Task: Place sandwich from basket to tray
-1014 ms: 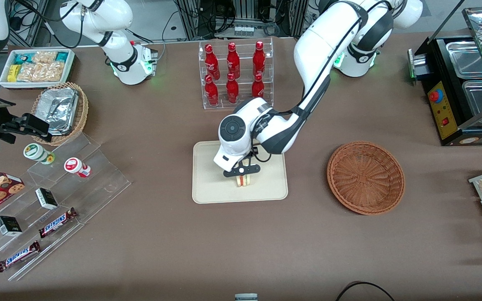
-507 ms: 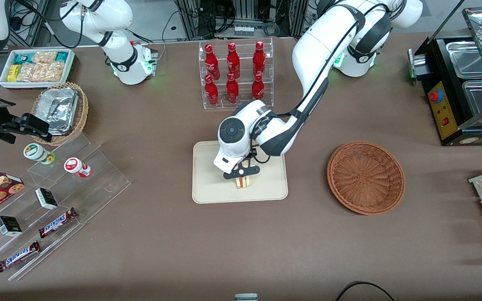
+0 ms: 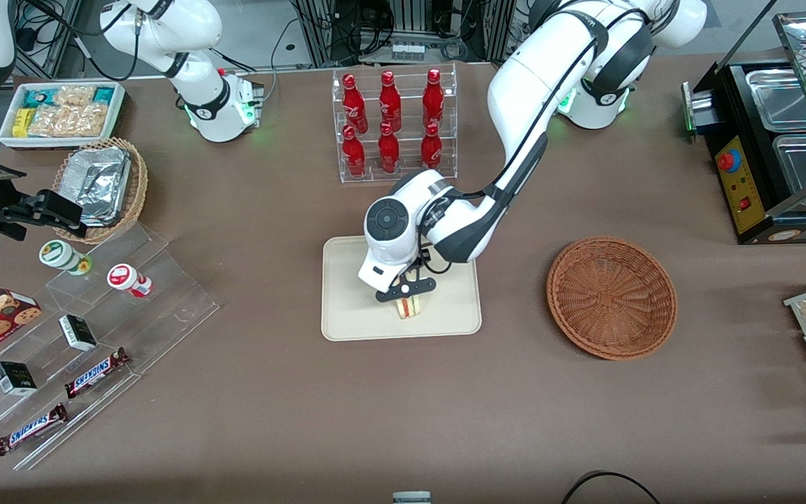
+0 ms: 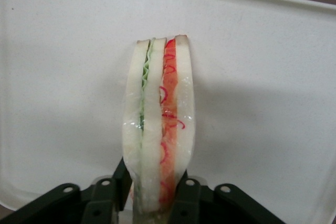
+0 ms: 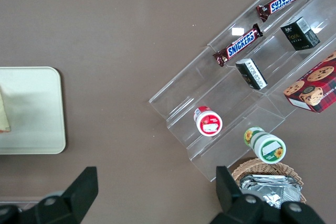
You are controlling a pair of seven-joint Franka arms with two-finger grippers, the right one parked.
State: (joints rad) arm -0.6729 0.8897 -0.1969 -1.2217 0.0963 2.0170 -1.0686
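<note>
Sandwich (image 4: 157,124) stands on edge, clamped between the fingers (image 4: 185,195) of the gripper (image 3: 408,299), low over the tray (image 3: 347,318) — whether it touches I cannot tell. It looks light and soft, the wrapped bread bulging above the pinch, so squeeze it gently across the flat faces. Well off toward the working arm's end sits the basket (image 3: 611,297) — emptied.

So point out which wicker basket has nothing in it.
The reddish-brown basket, beside the tray toward the working arm's end. The tan basket holds a foil container. The gripper grips the sandwich over the tray.
</note>
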